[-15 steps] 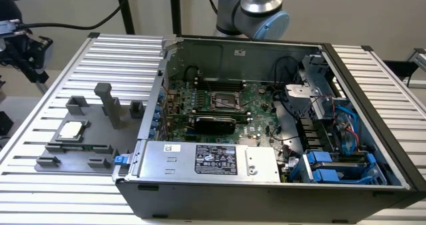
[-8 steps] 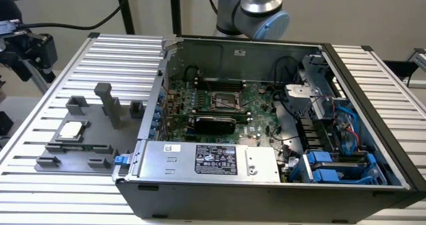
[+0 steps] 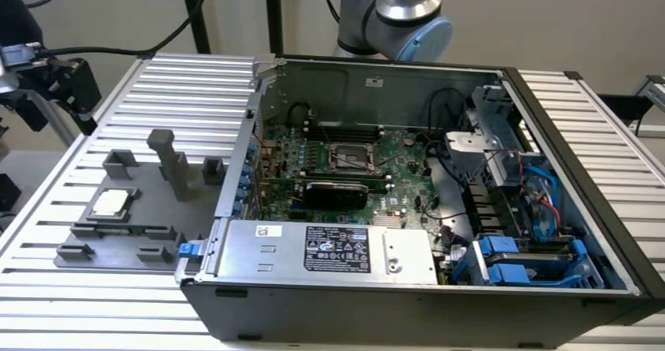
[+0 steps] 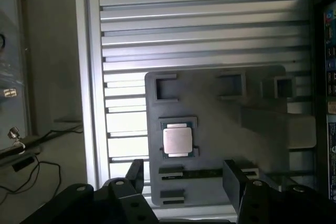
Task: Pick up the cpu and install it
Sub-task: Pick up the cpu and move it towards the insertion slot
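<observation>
The gripper point(image 4: 182, 163) hangs above the grey plastic tray point(image 4: 262, 108) with its two black fingers point(image 4: 135, 176) spread wide and nothing between them. Just ahead of the fingertips, the cpu point(image 4: 177, 140) lies flat in a square recess of the tray, silver top plate up, not touched by either finger. In the exterior view the cpu point(image 3: 111, 202) sits near the tray's point(image 3: 156, 211) far-left side, with upright grey blocks point(image 3: 167, 163) beside it. The tray rests on the slatted aluminium table point(image 3: 187, 86), to the exterior view's left of the open computer case point(image 3: 416, 304). Inside the case, the dark cpu socket point(image 3: 351, 158) lies on the motherboard point(image 3: 400, 152), well apart from the cpu
</observation>
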`<state>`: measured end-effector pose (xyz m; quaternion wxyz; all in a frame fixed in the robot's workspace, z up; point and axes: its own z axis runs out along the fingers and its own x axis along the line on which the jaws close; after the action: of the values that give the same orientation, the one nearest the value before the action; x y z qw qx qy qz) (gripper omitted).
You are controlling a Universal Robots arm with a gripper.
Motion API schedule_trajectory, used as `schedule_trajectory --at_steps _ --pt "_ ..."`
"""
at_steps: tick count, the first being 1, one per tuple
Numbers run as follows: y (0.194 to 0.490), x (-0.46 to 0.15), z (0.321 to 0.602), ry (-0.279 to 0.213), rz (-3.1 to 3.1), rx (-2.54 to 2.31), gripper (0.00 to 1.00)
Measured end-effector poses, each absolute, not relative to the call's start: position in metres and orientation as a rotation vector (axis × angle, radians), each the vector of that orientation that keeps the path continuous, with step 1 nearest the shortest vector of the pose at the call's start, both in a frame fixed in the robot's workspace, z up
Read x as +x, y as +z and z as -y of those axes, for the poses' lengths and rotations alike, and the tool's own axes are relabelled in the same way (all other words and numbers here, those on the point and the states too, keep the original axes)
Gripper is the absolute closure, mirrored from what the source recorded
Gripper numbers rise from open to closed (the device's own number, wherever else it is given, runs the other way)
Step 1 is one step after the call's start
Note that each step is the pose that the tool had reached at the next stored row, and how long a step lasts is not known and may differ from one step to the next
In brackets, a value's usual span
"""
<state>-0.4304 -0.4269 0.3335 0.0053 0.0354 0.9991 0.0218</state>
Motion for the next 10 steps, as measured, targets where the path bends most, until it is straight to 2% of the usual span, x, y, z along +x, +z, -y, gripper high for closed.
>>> schedule_trajectory --at_steps 10 --pt "0.315 -0.426 0.434 0.068 -3.128 0.111 0.29"
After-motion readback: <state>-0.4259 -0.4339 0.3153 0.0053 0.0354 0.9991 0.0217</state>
